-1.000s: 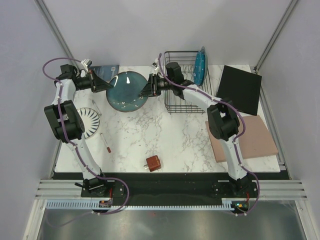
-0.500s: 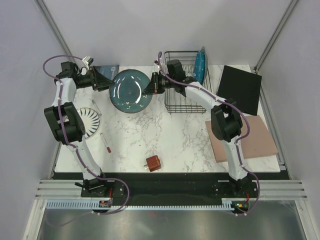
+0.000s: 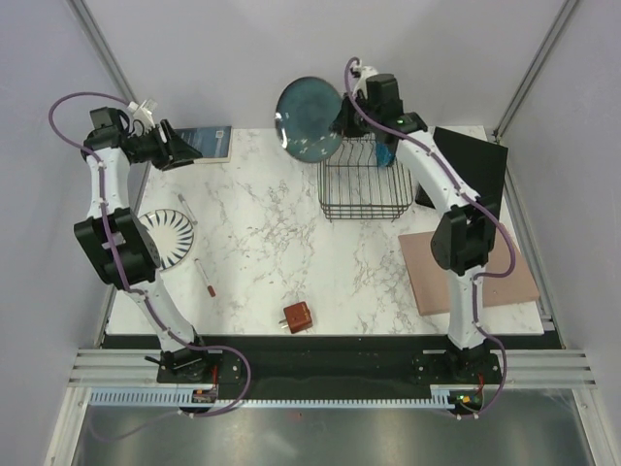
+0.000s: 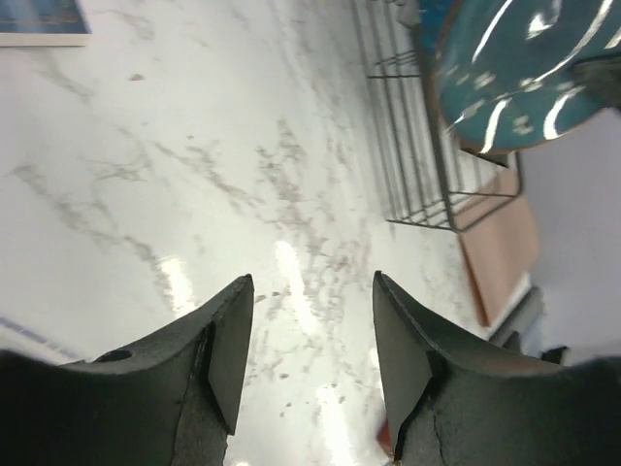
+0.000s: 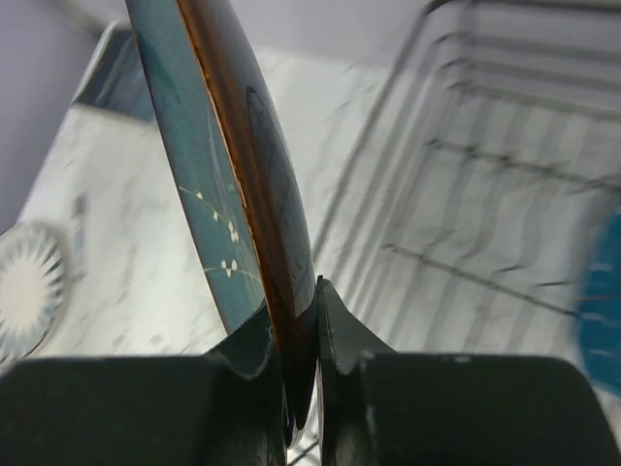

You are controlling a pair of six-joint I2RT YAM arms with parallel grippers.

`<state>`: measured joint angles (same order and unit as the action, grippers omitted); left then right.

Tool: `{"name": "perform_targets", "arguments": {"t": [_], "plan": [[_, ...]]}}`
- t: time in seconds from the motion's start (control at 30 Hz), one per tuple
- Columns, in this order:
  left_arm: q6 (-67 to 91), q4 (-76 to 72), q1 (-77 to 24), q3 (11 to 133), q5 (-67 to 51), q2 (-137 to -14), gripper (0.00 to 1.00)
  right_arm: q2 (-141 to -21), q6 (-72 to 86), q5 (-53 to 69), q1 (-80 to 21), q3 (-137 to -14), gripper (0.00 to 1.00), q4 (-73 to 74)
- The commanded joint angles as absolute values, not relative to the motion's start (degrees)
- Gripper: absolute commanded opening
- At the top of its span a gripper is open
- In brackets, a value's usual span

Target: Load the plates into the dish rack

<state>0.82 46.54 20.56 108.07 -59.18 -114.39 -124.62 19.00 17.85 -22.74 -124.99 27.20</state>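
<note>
My right gripper (image 3: pixel 342 115) (image 5: pixel 297 325) is shut on the rim of the dark teal plate (image 3: pixel 309 118) (image 5: pixel 221 146). It holds the plate on edge in the air, just left of the dish rack's far left corner. The black wire dish rack (image 3: pixel 364 184) (image 5: pixel 485 184) has a bright blue plate (image 3: pixel 387 152) (image 5: pixel 604 311) standing at its far side, partly behind the right arm. A white plate with dark radial stripes (image 3: pixel 167 239) (image 5: pixel 29 286) lies flat at the table's left edge. My left gripper (image 3: pixel 180 155) (image 4: pixel 310 359) hangs open and empty at the far left, above bare marble.
A blue book (image 3: pixel 206 142) lies at the far left. A black square panel (image 3: pixel 468 175) and a pink board (image 3: pixel 475 277) lie right of the rack. A small red block (image 3: pixel 297 316) and two pens (image 3: pixel 206 277) lie on the marble table (image 3: pixel 281 243).
The left gripper let go of the teal plate and drew back to the left. The right gripper carried the plate up and toward the rack, turning it on edge.
</note>
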Motion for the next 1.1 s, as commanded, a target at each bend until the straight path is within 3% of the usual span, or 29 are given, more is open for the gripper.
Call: {"name": "perform_targets", "arguments": {"t": [0.0,0.2,0.33,0.5,1.07], "plan": [[-2.7,46.1,18.2,109.2,-42.1,-108.2,0.58,-111.4,11.8,-4.3,-22.0,-126.7,0.0,13.5],[-2.4,42.1,15.6,103.5,-41.5,-105.0,0.57,-110.6,7.5,-38.2,-26.3,-124.4,0.0,9.0],[-2.5,40.4,14.8,100.0,-41.5,-103.1,0.57,-111.4,-0.2,-49.5,-28.5,-121.1,0.0,2.9],[-3.2,38.9,14.5,95.4,-42.0,-100.9,0.57,-117.9,-6.4,-63.9,-31.0,-127.3,0.0,1.9],[-5.6,35.9,14.4,85.2,-42.4,-96.7,0.57,-126.3,-8.6,-61.8,-30.7,-131.1,0.0,6.2]]}}
